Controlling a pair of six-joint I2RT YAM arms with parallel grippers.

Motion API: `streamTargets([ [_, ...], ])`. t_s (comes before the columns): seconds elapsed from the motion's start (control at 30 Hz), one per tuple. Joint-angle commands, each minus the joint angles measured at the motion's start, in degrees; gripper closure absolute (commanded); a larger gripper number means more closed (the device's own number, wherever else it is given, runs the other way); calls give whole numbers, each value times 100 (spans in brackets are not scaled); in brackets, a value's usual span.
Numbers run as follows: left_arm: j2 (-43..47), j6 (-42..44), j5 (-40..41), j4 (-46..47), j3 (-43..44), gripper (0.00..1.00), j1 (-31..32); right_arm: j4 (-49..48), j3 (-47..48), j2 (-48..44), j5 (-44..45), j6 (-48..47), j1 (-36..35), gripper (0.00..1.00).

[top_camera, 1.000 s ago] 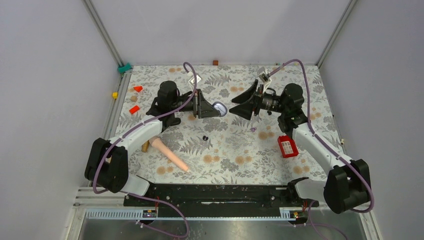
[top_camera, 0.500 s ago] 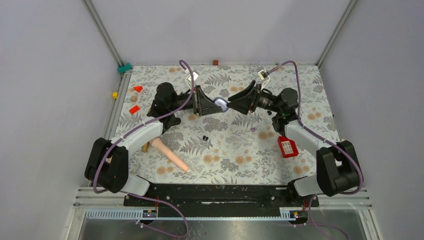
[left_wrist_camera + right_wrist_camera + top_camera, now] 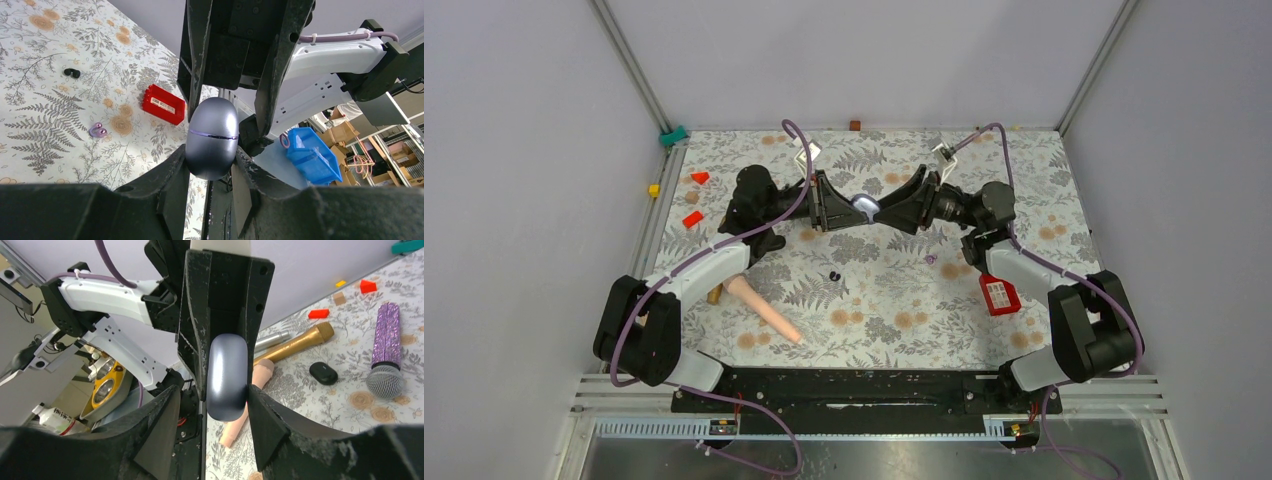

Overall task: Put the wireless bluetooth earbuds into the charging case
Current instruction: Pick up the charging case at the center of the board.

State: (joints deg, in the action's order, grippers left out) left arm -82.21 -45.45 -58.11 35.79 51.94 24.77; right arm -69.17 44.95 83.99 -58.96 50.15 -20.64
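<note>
The left gripper [image 3: 849, 212], fingers clamped, is holding the charging case [image 3: 862, 207] aloft; smooth, hard and likely slippery, it wants pinching across its broad sides. The right gripper [image 3: 886, 210], well apart a second ago, is straddling it, fingers still parted; purple earbuds [image 3: 931, 258] are lying on the worktop [image 3: 894, 300].

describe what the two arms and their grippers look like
The left arm and right arm match: white shells between chunky black joints, each trailed by a thin purple cable. The left gripper and right gripper are matte black, with two wedge-shaped fingers each.
</note>
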Motion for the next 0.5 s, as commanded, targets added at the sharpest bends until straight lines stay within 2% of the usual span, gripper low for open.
streamTargets([
  [0.0, 83, 27, 65, 329, 46, 100, -4, 467, -34, -187, -87, -785, -185, 41],
  [0.27, 68, 84, 51, 286, 41, 100, -4, 563, -6, -191, -74, -841, -194, 53],
  [0.47, 65, 185, 64, 192, 38, 100, -3, 523, -21, -355, -129, -880, -139, 54],
])
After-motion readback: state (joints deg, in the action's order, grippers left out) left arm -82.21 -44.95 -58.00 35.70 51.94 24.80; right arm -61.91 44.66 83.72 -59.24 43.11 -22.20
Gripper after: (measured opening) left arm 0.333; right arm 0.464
